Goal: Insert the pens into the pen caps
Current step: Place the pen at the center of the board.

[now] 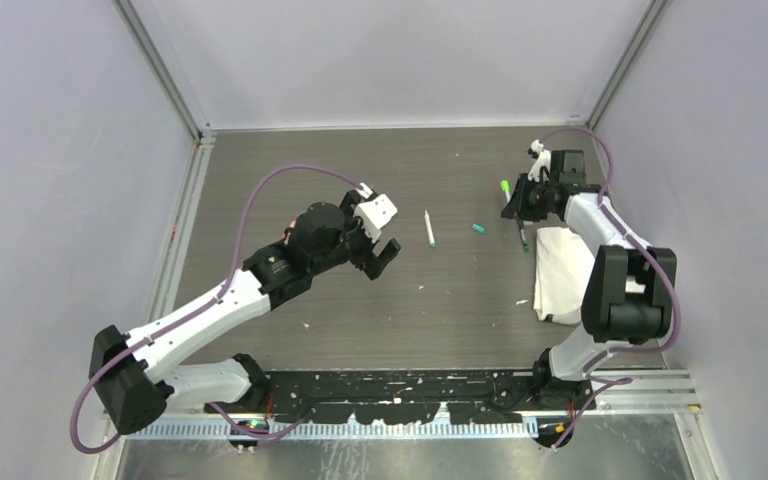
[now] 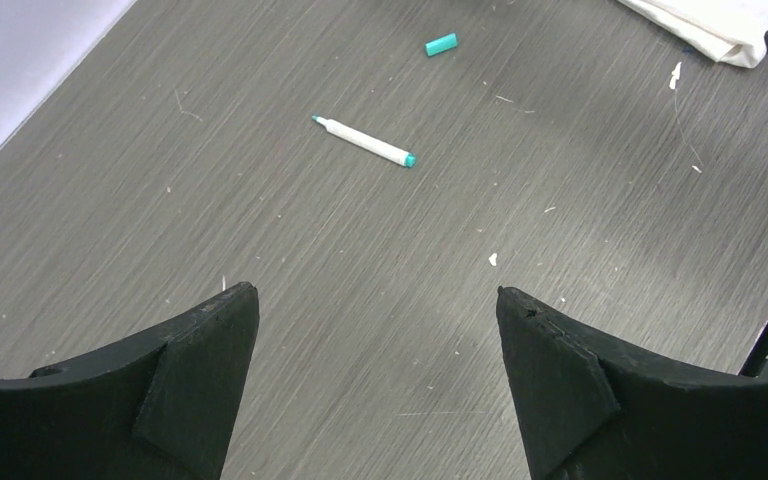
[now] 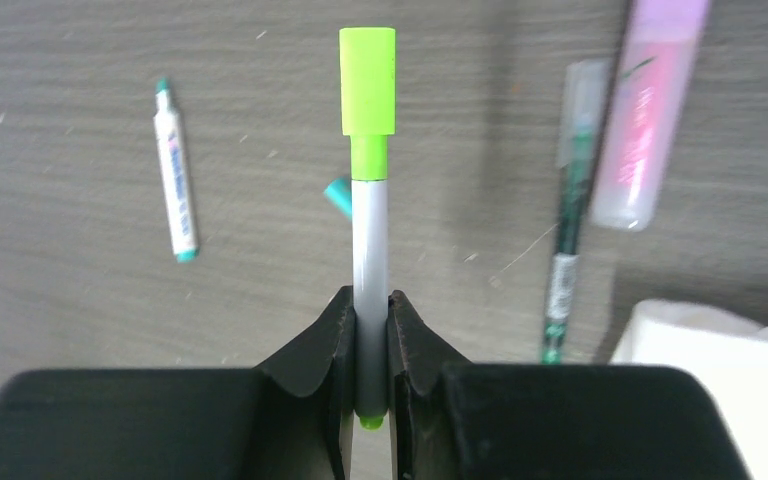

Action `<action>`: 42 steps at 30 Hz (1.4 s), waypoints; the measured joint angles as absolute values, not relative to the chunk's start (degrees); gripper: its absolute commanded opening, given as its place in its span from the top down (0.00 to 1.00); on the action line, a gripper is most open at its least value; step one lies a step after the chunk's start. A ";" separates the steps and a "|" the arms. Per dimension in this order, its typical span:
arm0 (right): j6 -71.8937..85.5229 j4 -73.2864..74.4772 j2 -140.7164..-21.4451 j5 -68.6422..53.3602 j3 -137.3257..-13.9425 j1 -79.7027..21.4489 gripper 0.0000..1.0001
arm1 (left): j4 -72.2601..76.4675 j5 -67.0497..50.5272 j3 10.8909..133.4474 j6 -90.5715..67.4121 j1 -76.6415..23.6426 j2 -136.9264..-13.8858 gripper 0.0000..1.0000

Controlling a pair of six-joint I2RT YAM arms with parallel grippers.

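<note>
Table (image 1: 360, 290) is a grey wood-look top, with a white cloth (image 1: 560, 275) bunched on the right side by the right arm. Left gripper (image 2: 375, 295) hangs over the middle, fingers spread wide and holding nothing. Right gripper (image 3: 370, 300) is pinched tight on a grey pen (image 3: 370, 240) with a bright green cap (image 3: 367, 80) on its far end. White pen (image 2: 365, 141) with teal ends lies loose between the two grippers. Little teal cap (image 2: 441, 44) lies apart from it, nearer the right gripper.

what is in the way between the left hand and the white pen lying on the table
Nothing visible. The open left hand hangs over bare table, and the white pen lies ahead with only small white specks between them. The teal cap sits beyond the pen.
</note>
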State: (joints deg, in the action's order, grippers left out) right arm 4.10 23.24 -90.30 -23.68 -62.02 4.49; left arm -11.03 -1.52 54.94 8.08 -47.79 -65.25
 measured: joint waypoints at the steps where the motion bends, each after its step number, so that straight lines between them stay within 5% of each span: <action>1: 4.08 23.49 -91.72 -22.44 -63.37 4.49 0.99 | -11.05 -1.45 54.92 8.21 -47.94 -65.25 0.11; 18: 2.37 24.49 -104.05 -10.33 -66.54 5.02 0.94 | -11.03 -1.06 54.81 9.72 -48.90 -65.23 0.11; 42: 0.56 25.61 -105.14 -9.02 -66.54 5.02 0.78 | -11.03 -1.06 54.57 10.83 -49.28 -65.21 0.11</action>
